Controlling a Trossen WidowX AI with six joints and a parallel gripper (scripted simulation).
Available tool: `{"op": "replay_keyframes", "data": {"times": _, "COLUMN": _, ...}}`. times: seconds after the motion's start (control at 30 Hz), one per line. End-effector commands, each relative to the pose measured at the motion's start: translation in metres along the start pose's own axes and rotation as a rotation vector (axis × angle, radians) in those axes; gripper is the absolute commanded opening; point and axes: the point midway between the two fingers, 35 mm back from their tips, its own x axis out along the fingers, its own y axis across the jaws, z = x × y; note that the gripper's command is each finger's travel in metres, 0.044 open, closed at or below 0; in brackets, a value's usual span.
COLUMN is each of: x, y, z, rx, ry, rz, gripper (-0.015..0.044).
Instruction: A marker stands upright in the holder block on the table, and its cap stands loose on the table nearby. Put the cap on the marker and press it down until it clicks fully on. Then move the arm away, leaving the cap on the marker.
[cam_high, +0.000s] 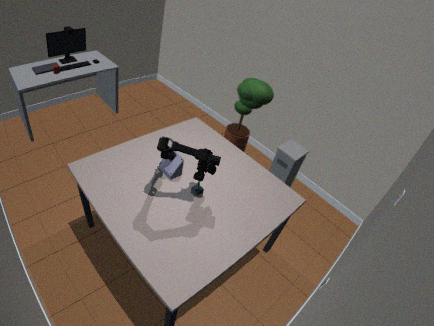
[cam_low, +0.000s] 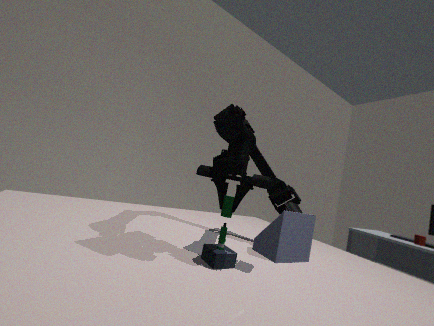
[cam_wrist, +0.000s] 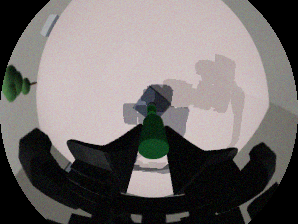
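Note:
My gripper (cam_high: 199, 176) (cam_low: 228, 208) (cam_wrist: 153, 128) is shut on the green cap (cam_low: 227, 202) (cam_wrist: 154, 143), which it holds close to upright. The green marker (cam_low: 223, 235) stands upright in the dark holder block (cam_high: 197, 191) (cam_low: 219, 259) (cam_wrist: 161, 96), its dark tip up. In the exterior view the cap hangs just above the tip with a small gap between them, slightly to its right. In the wrist view the cap lies in line with the marker and hides most of it.
The arm's grey-blue wedge-shaped base (cam_high: 171, 166) (cam_low: 295, 237) stands on the table (cam_high: 240, 220) (cam_low: 125, 295) beside the holder. A desk (cam_high: 30, 77) with a monitor, a potted plant (cam_high: 255, 92) and a grey cabinet (cam_high: 287, 162) stand away from the table.

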Motion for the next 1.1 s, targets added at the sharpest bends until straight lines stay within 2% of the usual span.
{"op": "replay_keyframes", "data": {"times": 0.0, "x": 0.003, "y": 0.002, "z": 0.0, "rx": -0.001, "ry": 0.003, "rz": 0.0, "gripper": 0.0}}
{"op": "replay_keyframes", "data": {"times": 1.07, "x": 0.053, "y": 0.001, "z": 0.0, "rx": 0.0, "ry": 0.003, "rz": -0.001, "gripper": 0.0}}
